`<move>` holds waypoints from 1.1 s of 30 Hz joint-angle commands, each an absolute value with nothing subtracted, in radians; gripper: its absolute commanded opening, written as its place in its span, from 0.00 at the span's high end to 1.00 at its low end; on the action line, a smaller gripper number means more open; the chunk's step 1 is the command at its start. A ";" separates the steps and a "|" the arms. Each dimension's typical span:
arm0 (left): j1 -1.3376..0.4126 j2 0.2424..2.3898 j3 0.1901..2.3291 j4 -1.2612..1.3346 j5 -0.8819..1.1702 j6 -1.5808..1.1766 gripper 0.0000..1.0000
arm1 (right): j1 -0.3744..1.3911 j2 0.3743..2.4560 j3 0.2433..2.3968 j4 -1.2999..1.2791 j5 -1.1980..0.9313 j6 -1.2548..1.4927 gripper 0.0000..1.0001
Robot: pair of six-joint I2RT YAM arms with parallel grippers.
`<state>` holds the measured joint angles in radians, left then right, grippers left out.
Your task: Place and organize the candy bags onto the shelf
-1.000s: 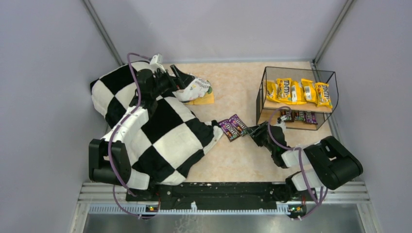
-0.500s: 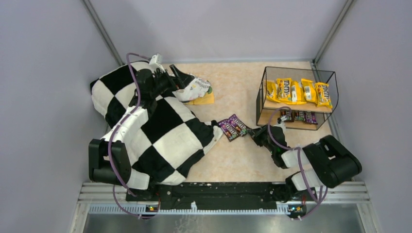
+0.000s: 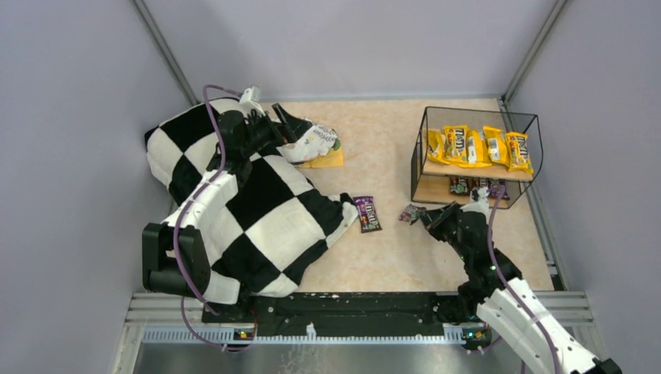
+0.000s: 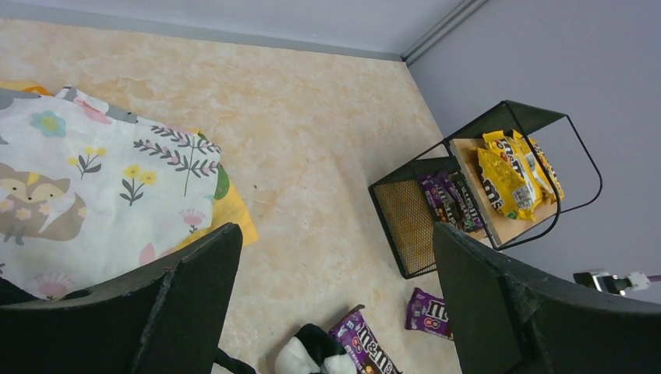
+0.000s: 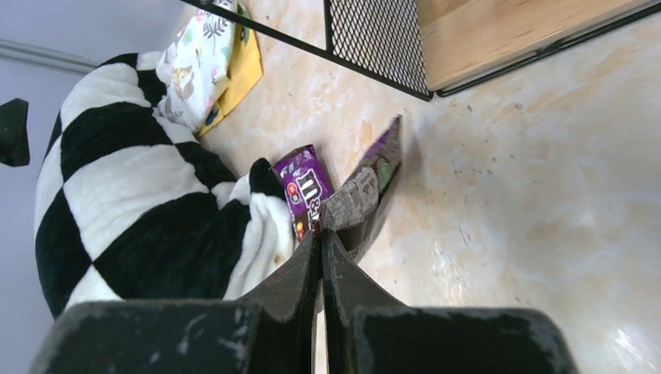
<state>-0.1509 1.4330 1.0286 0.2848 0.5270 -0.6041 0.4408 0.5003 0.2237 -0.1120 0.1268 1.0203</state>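
Observation:
The black wire shelf [image 3: 421, 144] stands at the back right, with several yellow candy bags [image 3: 475, 146] on its upper board and dark purple ones [image 3: 477, 185] on the lower board. My right gripper [image 3: 421, 214] is shut on a dark purple candy bag [image 3: 409, 212], lifted just left of the shelf; it shows edge-on in the right wrist view [image 5: 366, 195]. Another purple bag [image 3: 368, 213] lies flat on the table by the checkered cloth [image 3: 257, 210]. My left gripper [image 3: 288, 125] is open and empty at the back left, over the white patterned bundle [image 3: 316, 142].
The flat yellow-orange piece [image 3: 331, 160] lies under the bundle. The checkered cloth covers the left side and lies under my left arm. Grey walls close in the back, left and right. The left wrist view shows the shelf [image 4: 483, 187] and both purple bags [image 4: 427, 313] from afar.
My right gripper took one of the two purple bags off the table and carried it right toward the shelf. The arm's elbow has swung out. The other bag stays. The left arm is still.

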 commanded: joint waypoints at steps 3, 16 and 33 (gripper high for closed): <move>-0.156 1.431 1.049 0.320 0.525 -0.593 0.02 | 0.433 0.354 0.389 -0.565 0.205 0.962 1.00; -0.207 1.429 1.065 0.266 0.458 -0.514 0.02 | 0.352 0.432 0.452 -0.364 0.298 1.145 1.00; -0.203 1.428 1.075 0.263 0.475 -0.521 0.02 | 0.257 0.624 0.367 0.032 0.376 1.275 1.00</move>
